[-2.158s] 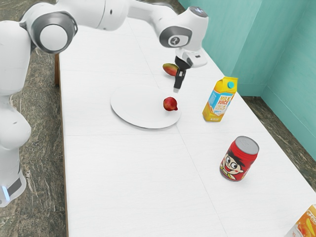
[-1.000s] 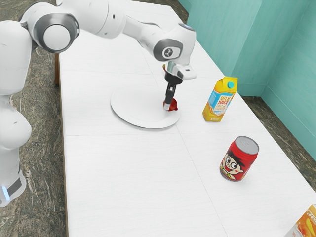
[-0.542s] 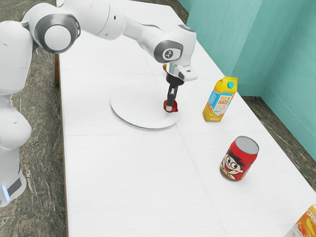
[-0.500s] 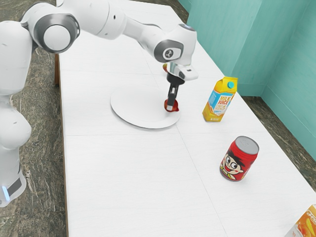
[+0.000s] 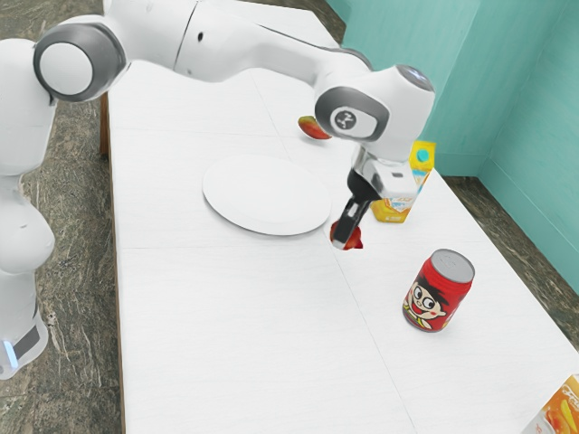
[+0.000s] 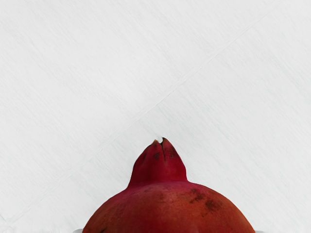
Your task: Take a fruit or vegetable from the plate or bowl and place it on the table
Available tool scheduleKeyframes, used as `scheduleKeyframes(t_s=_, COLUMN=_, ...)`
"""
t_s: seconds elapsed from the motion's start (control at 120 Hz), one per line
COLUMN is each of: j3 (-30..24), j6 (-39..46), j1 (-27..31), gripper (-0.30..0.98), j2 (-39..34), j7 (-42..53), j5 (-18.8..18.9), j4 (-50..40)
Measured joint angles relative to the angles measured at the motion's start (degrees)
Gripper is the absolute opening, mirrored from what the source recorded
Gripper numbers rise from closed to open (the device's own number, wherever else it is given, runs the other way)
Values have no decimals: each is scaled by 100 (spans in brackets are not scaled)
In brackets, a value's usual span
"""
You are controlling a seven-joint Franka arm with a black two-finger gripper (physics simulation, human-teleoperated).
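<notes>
My gripper [image 5: 344, 237] is shut on a red pomegranate [image 5: 355, 240] in the exterior view, off the plate's edge toward the exterior view's right, between the plate and the red can. The near finger covers part of the fruit. In the wrist view the pomegranate [image 6: 167, 208] shows large at the lower edge, its pointed crown over the white table [image 6: 97, 73]. Nothing lies on the white plate [image 5: 262, 194]. How high the fruit hangs over the table is hard to tell.
A milk juice carton [image 5: 393, 210] stands behind the hand, partly covered by it. The red can [image 5: 439, 291] is upright nearby. A mango [image 5: 313, 127] lies beyond the plate, and an orange-and-white carton [image 5: 561, 414] is at the lower right corner.
The pomegranate has left the plate in my gripper, carried toward the exterior view's right and nearer its camera. The mango, earlier mostly behind the hand, is uncovered.
</notes>
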Motion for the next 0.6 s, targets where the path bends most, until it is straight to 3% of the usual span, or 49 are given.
scheduleKeyframes(t_s=0.15, j3=-49, j6=-147, j1=-102, gripper=29, j2=111, j7=-500, j5=-103, j4=-284)
scheduleKeyframes(t_s=0.283, j3=-36, j6=-190, j1=-148, gripper=53, j2=118, j7=-840, j5=-208, j4=-291)
scheduleKeyframes(t_s=0.467, j3=87, j6=-242, j1=-240, gripper=64, j2=27, j7=-1189, j5=-175, j4=-70)
scheduleKeyframes(t_s=0.5, j3=714, j6=-314, j1=-751, gripper=65, j2=-104, j7=-1214, j5=-64, j4=246)
scheduleKeyframes(t_s=0.567, j3=3181, j6=-488, j1=-2484, gripper=67, j2=-555, j7=-1194, j5=72, j4=935)
scheduleKeyframes(t_s=0.6, j3=4000, j6=-558, j1=-2954, gripper=67, j2=-822, j7=-1180, j5=86, j4=1048)
